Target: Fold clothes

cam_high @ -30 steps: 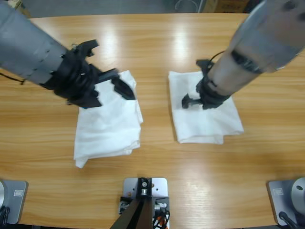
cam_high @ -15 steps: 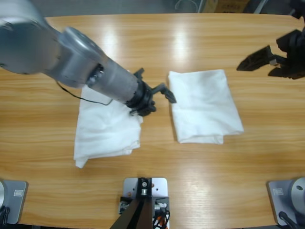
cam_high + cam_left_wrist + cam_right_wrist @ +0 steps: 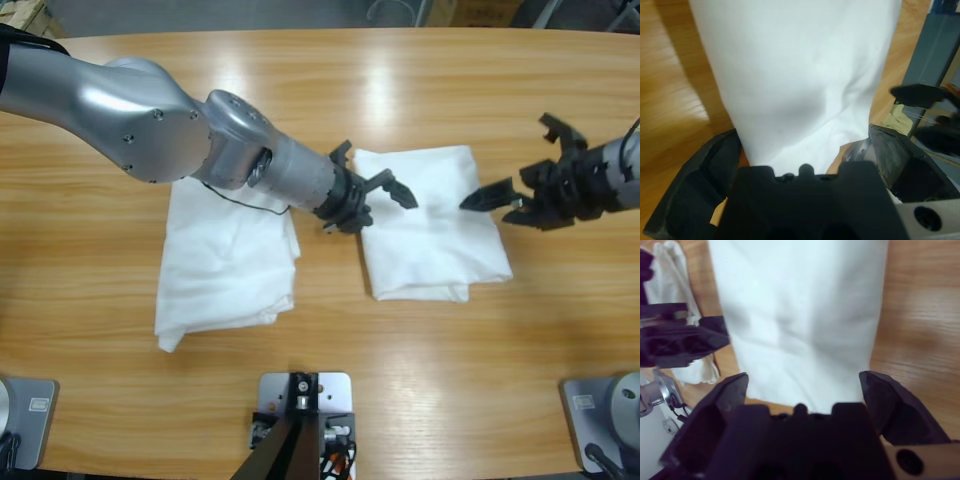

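Two folded white T-shirts lay on the wooden table [image 3: 320, 80], side by side and apart, with a strip of bare wood between them. The right-hand shirt [image 3: 430, 225] sat just right of the table's middle, a neat rectangle with its folded edges stacked at the near side. The left-hand shirt [image 3: 228, 265] lay looser, its near corner rumpled. The left arm came in from the upper left corner and reached across the left-hand shirt; the left gripper [image 3: 385, 190] hovered at the left edge of the right-hand shirt, jaws spread apart, nothing between them. In the left wrist view the same shirt [image 3: 795, 85] filled the space ahead of the left gripper [image 3: 805, 155], and the other arm's black gripper showed at the far right. The right gripper [image 3: 495, 197] came in from the right edge and stood at that shirt's right edge, jaws parted and empty. The right wrist view looked along the right gripper [image 3: 802, 390] over the shirt [image 3: 800, 315], with the left-hand shirt [image 3: 677, 285] bunched beyond it at upper left.
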Motion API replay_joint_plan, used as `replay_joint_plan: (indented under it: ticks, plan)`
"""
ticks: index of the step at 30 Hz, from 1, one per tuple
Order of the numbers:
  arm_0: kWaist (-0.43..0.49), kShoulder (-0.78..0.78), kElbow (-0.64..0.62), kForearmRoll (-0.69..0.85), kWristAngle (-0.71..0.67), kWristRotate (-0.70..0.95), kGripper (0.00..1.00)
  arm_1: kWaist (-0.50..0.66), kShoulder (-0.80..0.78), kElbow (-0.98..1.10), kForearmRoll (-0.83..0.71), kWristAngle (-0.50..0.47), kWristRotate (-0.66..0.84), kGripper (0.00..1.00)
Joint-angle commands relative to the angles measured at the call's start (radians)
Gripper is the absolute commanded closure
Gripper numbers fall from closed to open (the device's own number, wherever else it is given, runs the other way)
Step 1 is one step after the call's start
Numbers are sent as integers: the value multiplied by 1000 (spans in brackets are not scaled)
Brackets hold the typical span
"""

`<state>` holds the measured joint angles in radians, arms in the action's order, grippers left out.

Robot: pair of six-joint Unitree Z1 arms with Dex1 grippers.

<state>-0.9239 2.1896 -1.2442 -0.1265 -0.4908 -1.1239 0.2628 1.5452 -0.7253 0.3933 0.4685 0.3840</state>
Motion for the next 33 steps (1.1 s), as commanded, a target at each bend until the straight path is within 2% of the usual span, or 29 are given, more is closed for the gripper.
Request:
replay_joint_plan:
  ticks: [1,8,12,19,20,22,23,24,28,32,33]
  plan:
    - [7,72,-2,-42,-61,52,0,-53,96,101,-137,39,29,101]
    - [7,76,-3,-45,-98,114,0,-62,180,199,-331,55,65,101]
    - [7,71,0,-45,-101,115,0,-89,222,261,-479,98,81,105]
    - [6,61,-3,-54,-83,117,0,-91,227,272,-498,110,84,110]
    - [5,66,-2,-54,-83,118,40,-91,227,273,-498,113,85,110]
    - [6,71,2,-55,-79,119,257,-91,225,276,-497,116,87,118]
    - [5,74,4,-59,-74,118,403,-91,225,276,-498,116,87,132]
    - [6,77,8,-65,-64,112,446,-91,225,276,-498,116,87,133]
    - [3,110,7,-162,-63,89,441,-91,228,276,-500,115,87,133]
    - [-8,122,3,-190,-62,78,437,-91,231,276,-505,116,87,133]
    - [-10,122,0,-191,-60,77,409,-91,233,275,-507,117,87,133]
